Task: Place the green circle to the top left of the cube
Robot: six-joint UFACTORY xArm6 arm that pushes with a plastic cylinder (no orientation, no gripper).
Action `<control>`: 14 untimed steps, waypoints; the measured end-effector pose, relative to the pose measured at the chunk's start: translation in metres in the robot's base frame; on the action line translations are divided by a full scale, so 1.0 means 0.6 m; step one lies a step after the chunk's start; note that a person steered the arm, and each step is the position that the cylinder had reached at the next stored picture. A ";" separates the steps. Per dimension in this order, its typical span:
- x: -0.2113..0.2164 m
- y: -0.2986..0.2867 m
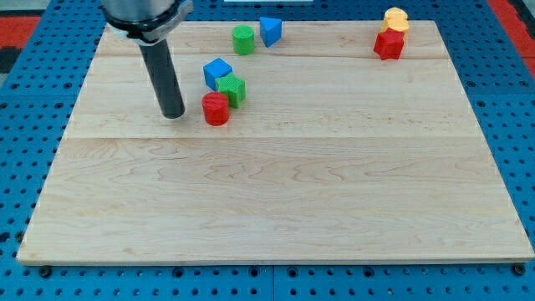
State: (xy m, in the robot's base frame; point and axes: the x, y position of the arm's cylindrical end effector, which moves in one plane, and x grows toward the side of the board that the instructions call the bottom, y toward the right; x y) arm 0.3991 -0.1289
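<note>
The green circle [243, 39] stands near the view's top, left of centre, beside a blue triangle [270, 31] on its right. The blue cube [216, 72] lies below and to the left of the green circle. A green star-shaped block [231, 89] touches the cube's lower right, and a red round block [215, 109] sits just below that. My tip [173, 114] rests on the board, left of the red round block and lower left of the blue cube, touching none of them.
A red star-like block [388, 44] with a yellow block [395, 20] just above it sits at the view's top right. The wooden board [276, 192] lies on a blue pegboard; a red mat shows at the top corners.
</note>
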 end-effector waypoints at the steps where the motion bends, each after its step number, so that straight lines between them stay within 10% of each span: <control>1: 0.000 0.040; 5: 0.020 -0.017; 8: -0.159 -0.101; 11: -0.345 0.031; 14: -0.342 0.164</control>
State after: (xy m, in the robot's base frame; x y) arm 0.1938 -0.0308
